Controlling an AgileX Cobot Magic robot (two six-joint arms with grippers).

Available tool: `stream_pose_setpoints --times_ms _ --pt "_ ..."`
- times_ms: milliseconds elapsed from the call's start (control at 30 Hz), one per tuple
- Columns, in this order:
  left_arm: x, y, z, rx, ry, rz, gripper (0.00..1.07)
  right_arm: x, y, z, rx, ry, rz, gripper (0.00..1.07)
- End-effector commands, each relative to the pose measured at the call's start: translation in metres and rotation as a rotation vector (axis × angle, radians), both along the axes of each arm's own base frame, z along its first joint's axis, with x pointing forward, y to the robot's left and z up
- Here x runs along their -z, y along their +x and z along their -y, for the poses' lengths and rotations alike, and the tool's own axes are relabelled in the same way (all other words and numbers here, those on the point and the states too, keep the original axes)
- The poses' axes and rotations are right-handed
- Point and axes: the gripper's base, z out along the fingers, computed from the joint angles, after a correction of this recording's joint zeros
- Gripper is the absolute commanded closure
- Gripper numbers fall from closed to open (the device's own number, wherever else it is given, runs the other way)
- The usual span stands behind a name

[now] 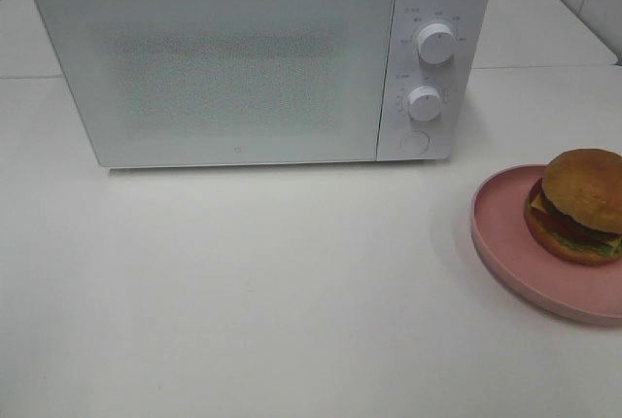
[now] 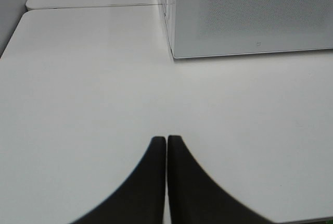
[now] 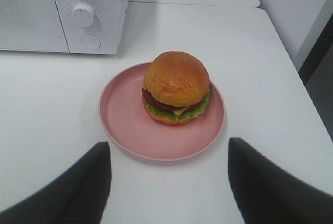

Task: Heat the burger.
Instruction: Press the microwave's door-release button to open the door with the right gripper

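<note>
The burger (image 1: 579, 206) (image 3: 176, 87), golden bun over patty, cheese, tomato and lettuce, sits on a round pink plate (image 1: 505, 233) (image 3: 125, 120) at the table's right edge. A white microwave (image 1: 243, 58) (image 3: 88, 10) (image 2: 250, 15) stands at the back with its door closed. In the right wrist view my right gripper (image 3: 169, 153) is open, its dark fingers (image 3: 88, 182) spread wide just short of the plate's near rim, touching nothing. The left wrist view has my left gripper (image 2: 166, 139) shut and empty above bare table, in front of the microwave's left corner. Neither gripper appears in the exterior high view.
Two knobs (image 1: 435, 42) and a round button (image 1: 415, 143) are on the microwave's right panel. The white table (image 1: 243, 292) ends close beyond the plate on the right, where a dark gap (image 3: 317, 62) drops off. A table seam (image 2: 93, 7) runs behind.
</note>
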Motion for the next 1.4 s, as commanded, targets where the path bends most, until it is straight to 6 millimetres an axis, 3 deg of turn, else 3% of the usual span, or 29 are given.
stream_pose_setpoints --times_ms 33,300,667,800,833,900,1000,1067,1100,1167,1267,1400 --pt "0.000 -0.002 0.001 0.001 -0.009 0.028 1.06 -0.004 -0.005 -0.001 0.002 -0.005 0.058 0.48" --pt "0.000 -0.002 0.001 0.001 -0.009 0.028 1.06 -0.025 0.012 0.000 0.008 0.014 0.224 0.48" --pt "0.000 -0.002 0.001 0.001 -0.009 0.028 1.06 -0.028 0.065 0.005 0.037 0.029 0.266 0.49" --pt "0.000 -0.002 0.001 0.001 -0.009 0.028 1.06 -0.029 0.096 0.007 0.053 0.031 0.256 0.54" --pt "0.000 -0.002 0.001 0.001 -0.009 0.028 1.06 -0.029 0.096 0.007 0.053 0.031 0.256 0.54" --pt "0.000 -0.002 0.001 0.001 -0.009 0.028 1.06 -0.027 0.112 0.009 0.060 0.032 0.237 0.64" --pt "0.000 -0.002 0.001 0.001 -0.009 0.028 1.06 -0.026 0.116 0.009 0.062 0.033 0.231 0.67" --pt "0.000 -0.002 0.001 0.001 -0.009 0.028 1.06 -0.021 0.131 0.010 0.069 0.036 0.202 0.80" --pt "0.000 -0.002 0.001 0.001 -0.009 0.028 1.06 -0.021 0.131 0.010 0.069 0.036 0.202 0.80" --pt "0.000 -0.002 0.001 0.001 -0.009 0.028 1.06 -0.015 0.153 0.012 0.080 0.034 0.191 0.99" --pt "0.000 -0.002 0.001 0.001 -0.009 0.028 1.06 -0.010 0.169 0.013 0.088 0.036 0.203 1.07" --pt "0.000 -0.002 0.001 0.001 -0.009 0.028 1.06 -0.005 0.183 0.015 0.109 0.063 0.212 1.07"
